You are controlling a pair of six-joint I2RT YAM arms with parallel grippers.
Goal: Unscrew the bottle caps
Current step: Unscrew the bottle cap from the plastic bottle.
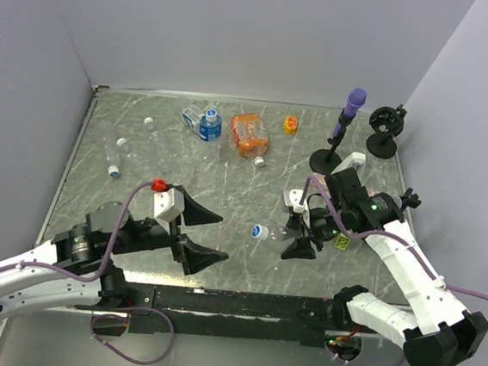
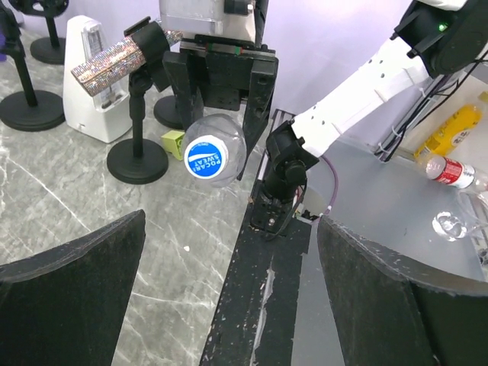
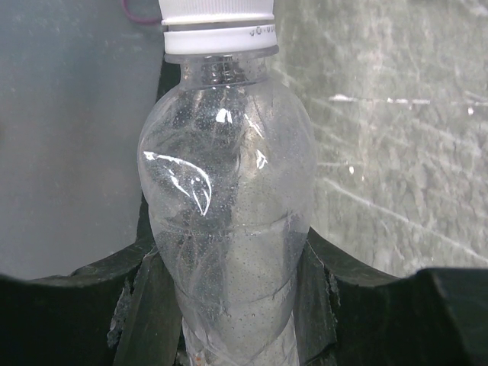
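Crumpled clear plastic bottle (image 3: 229, 191) in right gripper (image 3: 232, 305); round white cap (image 3: 217, 15) on.

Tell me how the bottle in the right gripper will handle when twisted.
Probably light: the bottle looks empty. Likely soft: its thin wall looks creased, so it may buckle. Smooth plastic could slip in the right gripper.

— What's the table (image 1: 243, 192) made of?
— Grey, veined like marble; smooth, with a dull sheen.
— And the bottle (image 3: 229, 229) by its right edge?
— Thin clear plastic, glossy, misted with fine droplets inside. Its cap (image 3: 217, 9) is finely ribbed white plastic.
— The left gripper (image 2: 232, 221)?
— Its fingers (image 2: 69, 297) are matt black and slightly grainy. The microphone handle (image 2: 114, 61) glitters silver and looks rough.
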